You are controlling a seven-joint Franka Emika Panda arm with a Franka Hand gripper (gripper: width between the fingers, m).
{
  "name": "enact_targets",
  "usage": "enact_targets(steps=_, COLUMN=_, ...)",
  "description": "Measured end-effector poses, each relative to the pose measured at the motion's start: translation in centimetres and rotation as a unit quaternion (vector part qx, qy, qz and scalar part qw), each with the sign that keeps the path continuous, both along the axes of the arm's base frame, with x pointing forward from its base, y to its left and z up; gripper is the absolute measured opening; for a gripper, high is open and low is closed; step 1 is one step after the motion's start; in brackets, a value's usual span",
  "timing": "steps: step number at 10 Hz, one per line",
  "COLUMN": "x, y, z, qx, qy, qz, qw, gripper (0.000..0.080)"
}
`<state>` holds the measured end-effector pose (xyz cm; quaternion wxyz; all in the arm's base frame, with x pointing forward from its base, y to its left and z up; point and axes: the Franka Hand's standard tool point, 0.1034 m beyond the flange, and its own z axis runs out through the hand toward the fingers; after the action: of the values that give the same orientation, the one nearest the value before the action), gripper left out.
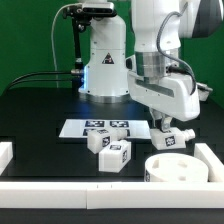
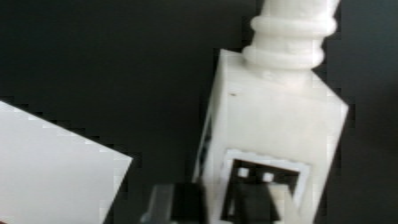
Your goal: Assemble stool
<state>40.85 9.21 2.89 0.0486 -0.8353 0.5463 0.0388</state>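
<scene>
The stool's round seat (image 1: 176,168) lies flat on the black table (image 1: 40,110), near the front and toward the exterior view's right, just inside the white front rail (image 1: 100,188). It stands alone, with no leg fitted to it.

Just behind the seat is one leg (image 1: 174,137). The gripper (image 1: 169,129) reaches down over it from above with its two fingers slightly apart, not gripping the piece. In the wrist view this leg (image 2: 276,110) fills about a third of the picture. It is a chunky white block with a rounded peg at the far end and a square black-and-white tag at the near end, where one dark finger is over it and the other beside it. I cannot tell whether it rests on the table or is just clear of it.

A second leg (image 1: 100,141) and a third leg (image 1: 117,153) lie close together near the middle of the table, to the exterior view's left of the seat. Each shows a tag, and both are apart from the gripper.

Behind those two, the marker board (image 1: 80,128) lies flat. The white arm (image 1: 160,60) comes down from above the leg under the gripper. A pale flat surface shows beside the leg in the wrist view, and I cannot tell what it is.
</scene>
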Motion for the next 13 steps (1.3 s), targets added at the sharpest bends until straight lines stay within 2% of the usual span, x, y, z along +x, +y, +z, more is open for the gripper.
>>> enact_targets(steps=1, x=0.2, y=0.1, z=0.2, qx=0.001, qy=-0.004, qz=0.009, qw=1.000, gripper=0.0009)
enact_targets(steps=2, x=0.2, y=0.2, z=0.9, qx=0.009, qy=0.004, qz=0.020, qw=1.000, gripper=0.0003)
enact_targets(steps=3, x=0.6, y=0.1, z=1.7, qx=0.012, qy=0.000, qz=0.028, qw=1.000, gripper=0.0003)
enact_targets(steps=7, x=1.2, y=-0.3, z=3.3, qx=0.024, qy=-0.013, qz=0.010, qw=1.000, gripper=0.0029)
enact_targets(steps=8, x=1.2, y=-0.6, z=3.2, qx=0.030, qy=-0.012, qz=-0.014, qw=0.999, gripper=0.0198)
enact_targets(steps=9, x=1.3, y=-0.6, z=3.2, qx=0.032, qy=-0.011, qz=-0.016, qw=0.999, gripper=0.0198)
enact_targets(steps=11, x=1.3, y=-0.5, z=3.1, qx=0.033, qy=-0.007, qz=-0.017, qw=0.999, gripper=0.0570)
enact_targets(steps=12, x=1.2, y=-0.5, z=2.7, qx=0.032, qy=-0.004, qz=-0.017, qw=0.999, gripper=0.0570)
enact_targets(steps=13, x=1.1, y=-0.3, z=2.1, qx=0.031, qy=0.001, qz=-0.015, qw=0.999, gripper=0.0634)
